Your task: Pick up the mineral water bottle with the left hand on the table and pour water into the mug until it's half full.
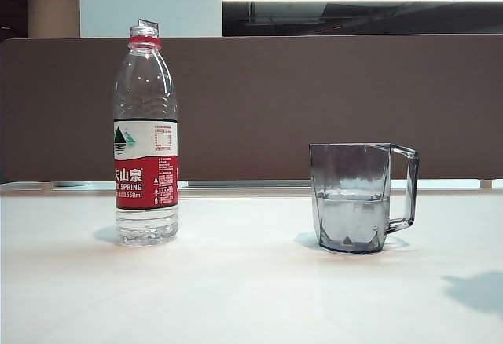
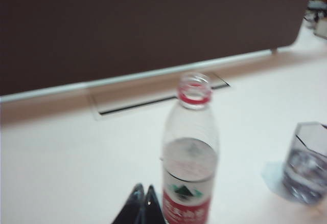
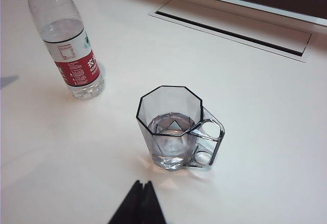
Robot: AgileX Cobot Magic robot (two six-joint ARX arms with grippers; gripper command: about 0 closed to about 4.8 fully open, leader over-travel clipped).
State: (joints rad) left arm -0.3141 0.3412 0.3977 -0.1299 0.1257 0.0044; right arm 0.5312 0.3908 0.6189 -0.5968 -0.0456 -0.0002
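**Bottle upright, uncapped; mug about half full; both grippers closed, holding nothing**

Mineral water bottle [image 1: 146, 136] stands upright on the table [image 1: 236, 297], cap off, red neck ring showing, water inside up to just above the label. In the exterior view it sits at 9 o'clock from the mug [image 1: 355, 196], well apart. Mug upright, handle pointing toward 3 o'clock, water [image 1: 350, 217] up to roughly half its height.

Left gripper [image 2: 143, 203]: fingertips pressed together, nothing between them. It hovers well short of the bottle, on the near side, not touching. Left wrist picture is blurred. Mug [image 2: 307, 162] shows at that frame's edge.

Right gripper [image 3: 141, 201]: tips also pressed together, empty, hanging over bare table near the mug [image 3: 176, 127], clear of it. Bottle [image 3: 66, 40] stands farther off.

Behind the table, a brown partition [image 1: 314, 100]; a slot-shaped cable cover [image 3: 232, 27] lies flush in the tabletop near it.
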